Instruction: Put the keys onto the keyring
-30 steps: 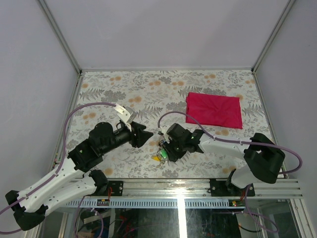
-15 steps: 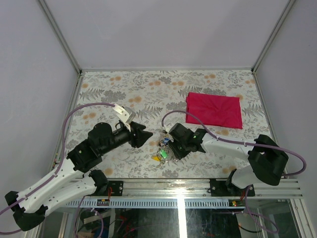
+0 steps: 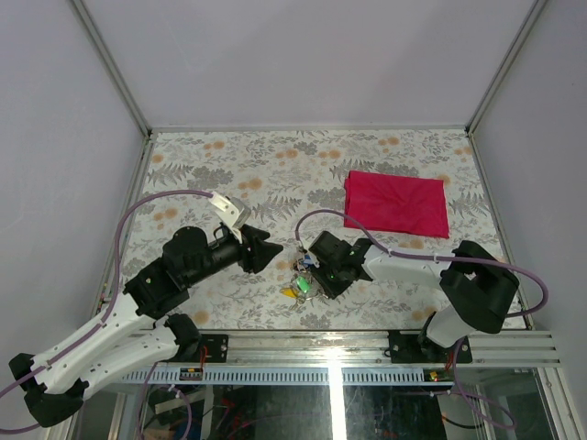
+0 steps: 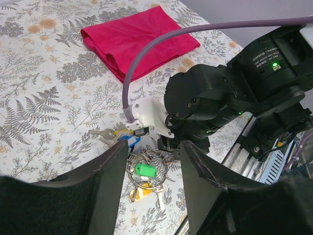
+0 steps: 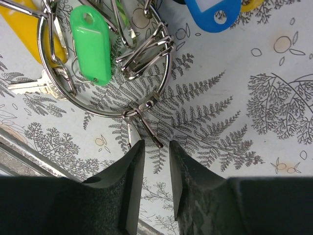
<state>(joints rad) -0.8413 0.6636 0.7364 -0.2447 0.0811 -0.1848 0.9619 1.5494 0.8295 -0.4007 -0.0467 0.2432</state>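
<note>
Big picture first: the left pincer (image 4: 154,152) hovers over the table (image 3: 211,170), jaws well apart and empty, with the pile of keys (image 3: 301,280) just ahead of its tips. The red cloth (image 3: 396,203) sits well beyond the right pincer, out of play.

The right pincer (image 5: 155,143) is down low, jaws only a sliver apart with nothing between them. The keyring (image 5: 105,114) lies flat just ahead of its tips, and its little clasp pokes back toward the gap without touching.

Progress? I'd call it midway at best. The green key (image 5: 90,44) lies inside the hoop among a bunch of wire clips and looks hooked on. The yellow key (image 5: 27,29) crosses the rim ahead and far left. The blue key (image 5: 215,12) rests outside the hoop, ahead and to the right, and I can't tell whether it's threaded.

Writing: one motor label (image 4: 266,53) on the right arm starts "DAM"; the rest is too small to read.
</note>
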